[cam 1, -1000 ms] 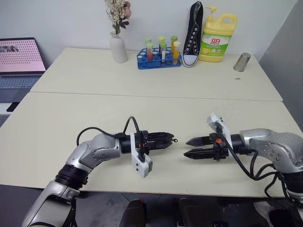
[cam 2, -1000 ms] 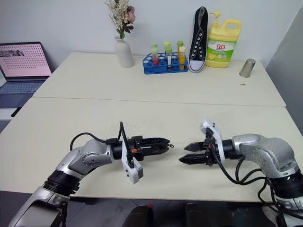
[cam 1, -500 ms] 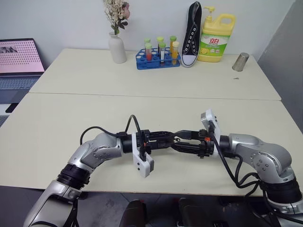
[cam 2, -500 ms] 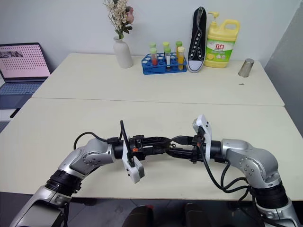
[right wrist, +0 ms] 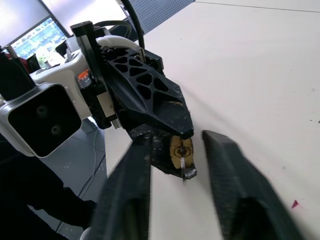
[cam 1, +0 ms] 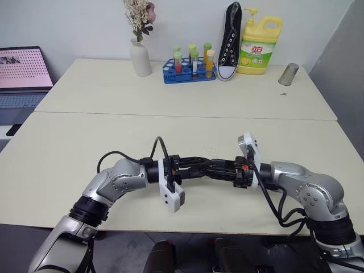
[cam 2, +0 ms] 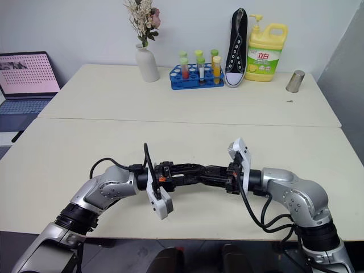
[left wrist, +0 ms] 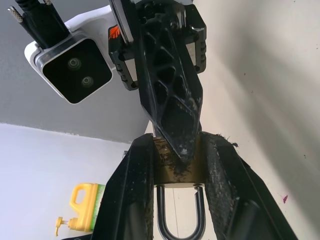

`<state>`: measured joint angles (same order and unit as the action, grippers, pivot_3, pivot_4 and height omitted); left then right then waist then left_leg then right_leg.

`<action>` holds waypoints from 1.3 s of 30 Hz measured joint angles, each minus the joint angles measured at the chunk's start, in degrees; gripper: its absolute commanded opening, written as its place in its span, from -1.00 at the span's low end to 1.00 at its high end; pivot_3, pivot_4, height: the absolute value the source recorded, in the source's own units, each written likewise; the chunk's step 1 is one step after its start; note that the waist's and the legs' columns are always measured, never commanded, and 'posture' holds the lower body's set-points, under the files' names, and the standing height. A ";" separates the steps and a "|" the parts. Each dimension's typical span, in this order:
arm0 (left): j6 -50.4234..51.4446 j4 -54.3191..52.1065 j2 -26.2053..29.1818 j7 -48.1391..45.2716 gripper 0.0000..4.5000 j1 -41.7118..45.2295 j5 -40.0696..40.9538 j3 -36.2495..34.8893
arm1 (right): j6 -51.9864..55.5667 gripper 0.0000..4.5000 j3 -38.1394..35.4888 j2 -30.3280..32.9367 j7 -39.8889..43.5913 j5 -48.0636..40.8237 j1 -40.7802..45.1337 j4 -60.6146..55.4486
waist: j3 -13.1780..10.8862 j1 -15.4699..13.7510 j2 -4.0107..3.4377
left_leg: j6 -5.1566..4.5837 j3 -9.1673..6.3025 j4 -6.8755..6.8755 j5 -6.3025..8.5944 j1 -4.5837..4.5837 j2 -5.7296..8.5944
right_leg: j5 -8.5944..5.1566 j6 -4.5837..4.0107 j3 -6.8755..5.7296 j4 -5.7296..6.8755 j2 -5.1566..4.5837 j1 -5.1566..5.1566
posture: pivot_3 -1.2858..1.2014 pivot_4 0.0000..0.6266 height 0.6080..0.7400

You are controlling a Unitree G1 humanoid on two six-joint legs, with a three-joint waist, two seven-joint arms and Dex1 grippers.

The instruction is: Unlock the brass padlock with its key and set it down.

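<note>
The padlock point(left wrist: 176, 167) sits clamped between the left gripper's point(cam 1: 200, 168) two fingers above the near table point(cam 1: 68, 153), its brass body pinched between them. In the right wrist view its keyhole end point(right wrist: 180, 150) faces the right gripper point(right wrist: 177, 187), with a thin silver piece at the keyhole; whether that is the key I cannot tell. The right gripper's jaws stand apart, flanking that end without gripping. The two grippers meet tip to tip. At 12 o'clock, on the far table, stands a test-tube rack point(cam 1: 190, 63), with a shoe point(cam 1: 230, 41) and detergent bottle point(cam 1: 259, 45) toward 1, a vase point(cam 1: 140, 57) at 11, and a laptop point(cam 1: 23, 71) at 10.
</note>
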<state>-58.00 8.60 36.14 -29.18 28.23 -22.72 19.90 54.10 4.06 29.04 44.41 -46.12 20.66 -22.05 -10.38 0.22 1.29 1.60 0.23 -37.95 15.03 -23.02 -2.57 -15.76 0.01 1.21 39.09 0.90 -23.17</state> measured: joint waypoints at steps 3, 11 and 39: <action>-0.09 0.02 0.04 -0.34 -0.57 0.00 0.65 0.09 | -0.27 -0.94 0.13 0.31 1.00 0.34 0.36 0.28 | 0.00 0.00 0.00 | 0.00 0.00 0.00 0.00 0.00 0.00 | 0.00 0.00 0.00 0.00 0.00 0.00 | 0.03 -0.52 1.00; -0.01 0.02 0.15 -1.81 -0.57 -0.15 2.52 0.35 | -0.50 -0.94 0.69 0.76 3.57 0.36 1.35 2.15 | 0.00 -0.01 0.00 | 0.00 -0.01 0.00 0.00 0.00 0.00 | 0.00 0.00 -0.01 0.01 0.00 0.00 | 0.03 -0.52 1.00; 21.07 -13.80 1.86 -8.48 0.55 -9.17 23.26 -3.22 | -4.66 -0.94 1.29 0.29 3.11 4.65 2.72 6.82 | 0.00 0.07 0.00 | 0.00 -0.04 -0.02 0.00 0.02 -0.02 | 0.00 0.00 0.00 0.04 0.01 0.00 | 0.03 -0.52 1.00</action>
<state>-36.93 -5.21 38.00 -37.66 19.07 0.55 16.68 49.44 5.35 29.33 47.52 -41.47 23.37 -15.22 -10.38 0.29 1.29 1.60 0.19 -37.97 15.03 -23.00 -2.58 -15.76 0.01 1.21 39.13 0.91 -23.17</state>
